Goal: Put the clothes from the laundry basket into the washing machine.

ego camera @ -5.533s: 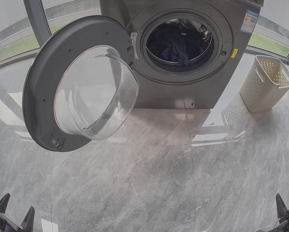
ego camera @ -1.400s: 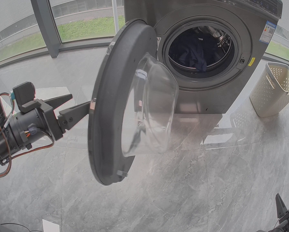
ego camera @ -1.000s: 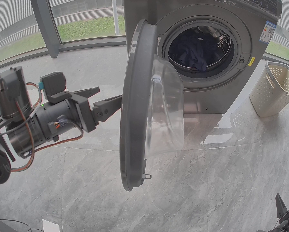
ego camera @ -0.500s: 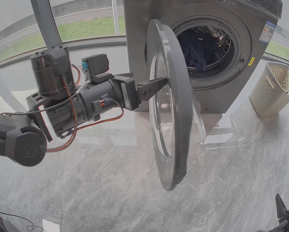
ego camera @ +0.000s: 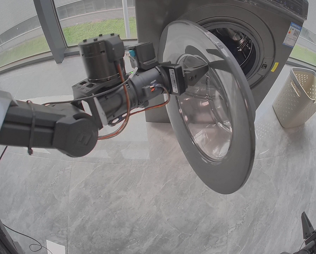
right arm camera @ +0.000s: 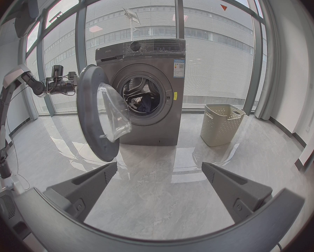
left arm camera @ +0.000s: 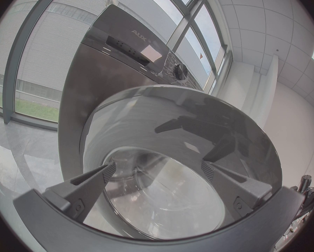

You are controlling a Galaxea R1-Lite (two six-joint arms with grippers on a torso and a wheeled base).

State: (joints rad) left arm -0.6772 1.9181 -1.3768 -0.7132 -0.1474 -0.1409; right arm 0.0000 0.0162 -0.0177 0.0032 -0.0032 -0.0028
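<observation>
The grey washing machine [ego camera: 158, 7] stands ahead with its round door [ego camera: 228, 166] swung partway across the drum opening [ego camera: 240, 50]. My left gripper [ego camera: 200, 73] is open, its fingertips against the door's outer glass [left arm camera: 164, 200]. In the right wrist view, dark clothes [right arm camera: 145, 104] lie inside the drum. The cream laundry basket [ego camera: 302, 99] stands on the floor to the right of the machine, and no clothes show in its visible inside. My right gripper [ego camera: 314, 230] is low at the right, open and holding nothing [right arm camera: 158, 168].
Glossy grey floor tiles [ego camera: 129, 201] spread in front of the machine. Tall windows with a dark pillar [ego camera: 47, 22] run behind and to the left. A cable [ego camera: 20, 240] lies on the floor at the lower left.
My left arm came up from low left and pushed the door from wide open to partway across the opening. The basket stayed put.
</observation>
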